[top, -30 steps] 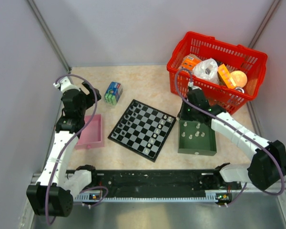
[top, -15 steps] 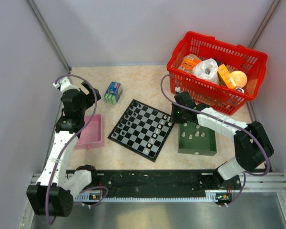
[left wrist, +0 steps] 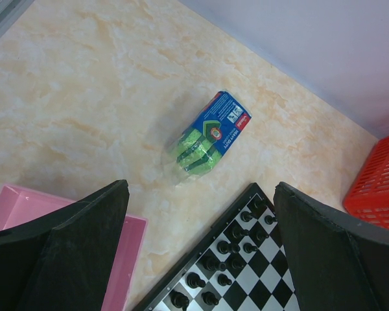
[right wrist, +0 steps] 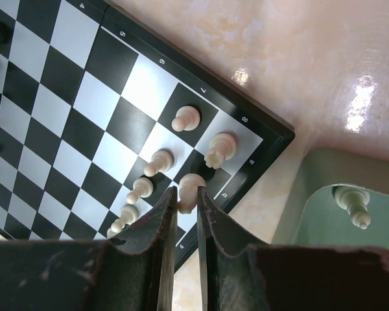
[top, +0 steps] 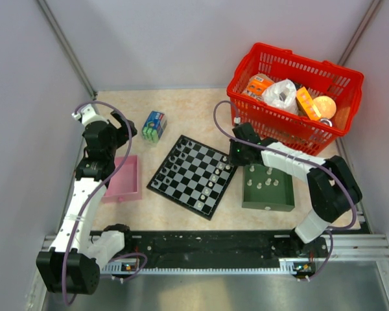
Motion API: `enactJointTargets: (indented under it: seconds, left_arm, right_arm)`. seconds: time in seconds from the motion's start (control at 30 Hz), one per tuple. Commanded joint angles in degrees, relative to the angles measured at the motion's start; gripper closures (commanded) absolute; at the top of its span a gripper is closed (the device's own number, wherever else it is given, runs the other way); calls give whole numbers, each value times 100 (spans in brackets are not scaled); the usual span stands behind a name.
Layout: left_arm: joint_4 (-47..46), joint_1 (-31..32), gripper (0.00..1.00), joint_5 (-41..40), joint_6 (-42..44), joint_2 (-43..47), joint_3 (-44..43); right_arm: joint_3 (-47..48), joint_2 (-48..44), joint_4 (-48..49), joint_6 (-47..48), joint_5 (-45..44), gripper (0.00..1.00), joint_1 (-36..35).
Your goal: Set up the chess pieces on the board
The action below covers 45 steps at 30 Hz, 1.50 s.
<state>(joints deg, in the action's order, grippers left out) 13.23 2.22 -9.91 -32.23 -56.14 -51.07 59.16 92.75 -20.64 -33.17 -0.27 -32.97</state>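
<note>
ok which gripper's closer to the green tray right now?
Right. The right gripper, shut on a pale piece, hangs over the board corner right beside the green tray. The left gripper, open, sits across the board, near the pink tray.

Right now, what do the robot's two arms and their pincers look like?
The left arm and right arm both have white link shells with black joints and bases, and a thin purplish cable loops along each. The left pincer has broad matte black fingers; the right pincer has narrower, dark, scuffed ones.
</note>
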Motion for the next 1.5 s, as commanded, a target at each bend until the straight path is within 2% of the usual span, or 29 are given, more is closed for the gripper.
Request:
enactJointTargets:
  seconds: [0.0, 0.4, 0.7, 1.1, 1.33, 1.47]
  left_arm:
    - [-286, -46, 1, -37, 24, 51, -17]
    - [-278, -46, 1, -46, 24, 68, -8]
    - [-278, -55, 1, -46, 15, 68, 9]
    - [-260, -64, 1, -46, 6, 86, 18]
    - [-277, -72, 1, -11, -20, 68, 27]
    - [-313, -72, 1, 59, -47, 42, 36]
  right_arm:
    - [281, 94, 166, 47, 1, 84, -52]
    - [307, 261, 140, 91, -61, 83, -52]
    - [333, 174, 96, 126, -61, 72, -52]
    - [70, -1082, -168, 293, -183, 66, -52]
    - [-387, -1883, -660, 364, -1193, 64, 1]
    - [-685, -1866, -678, 276, -1106, 64, 291]
